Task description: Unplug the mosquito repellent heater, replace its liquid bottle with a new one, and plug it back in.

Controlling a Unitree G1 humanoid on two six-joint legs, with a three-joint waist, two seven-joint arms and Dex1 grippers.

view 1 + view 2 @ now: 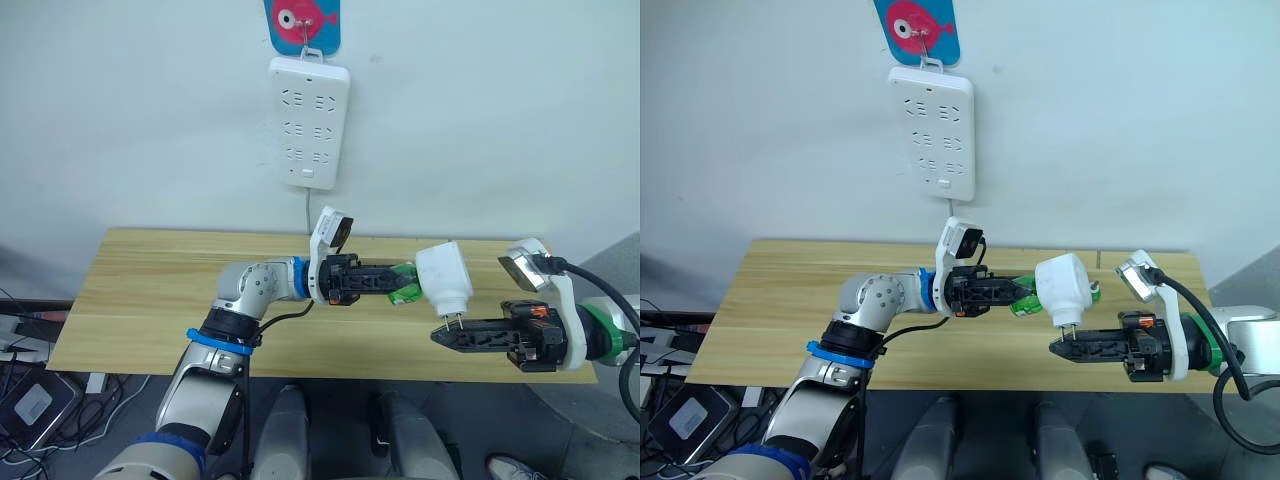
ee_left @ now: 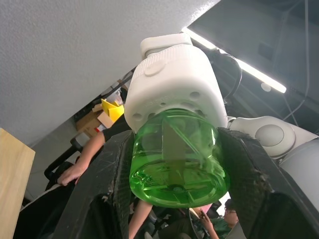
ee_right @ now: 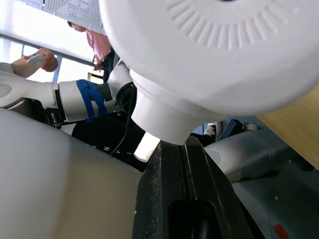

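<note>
The small white rounded plastic heater (image 1: 444, 279) is being held above the wooden worktop (image 1: 150, 300), prongs next to the right tool (image 1: 447, 335); its green translucent bottle (image 2: 175, 164) is being clamped by the left tool (image 1: 400, 283). Twisting should be done straight along the axis.

Left arm (image 1: 240, 300): silver-grey rounded joint housings w/ blue rings at elbow and wrist, white wrist bracket carrying a small black camera block, thin black cable looped under the forearm. Left gripper (image 1: 385, 281): black, ribbed, latticed fingers. Right arm (image 1: 600, 335): white shell, green ring at wrist, thick black cable running off to the right, silver-faced camera block on top. Right gripper (image 1: 445, 338): black w/ small orange marks near its base.
</note>
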